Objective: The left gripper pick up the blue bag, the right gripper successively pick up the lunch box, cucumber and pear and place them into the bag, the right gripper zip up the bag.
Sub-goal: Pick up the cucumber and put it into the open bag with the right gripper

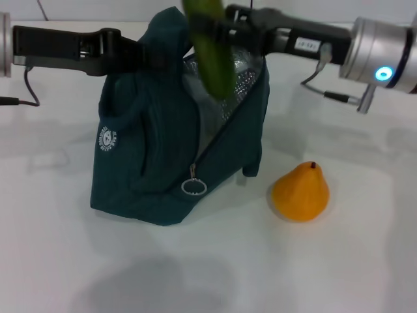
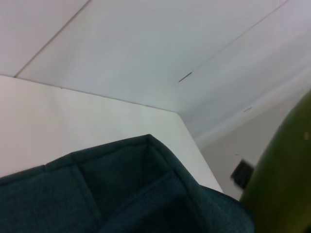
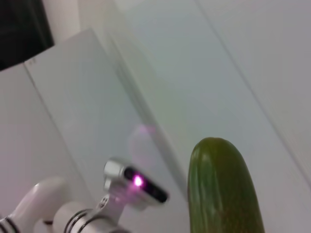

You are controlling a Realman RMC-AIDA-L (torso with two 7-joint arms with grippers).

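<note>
Cucumber: held by the right gripper above the open mouth of the blue bag; its upper part lies at the gripper and the rest hangs below it.
Cucumber axis: near upright, slightly tilted, lower end pointing down toward the silver lining; upper end runs out of the head view.
Right gripper: reaches in from the robot's right, closed on the cucumber near its upper part.
Left gripper: at the bag's top edge on the robot's left side; its grip cannot be told.
Blue bag: stands upright on the tabletop, unzipped, ring zip pull hanging at the front.
Pear: on the tabletop just beside the bag, stem up, apart from both grippers.
</note>
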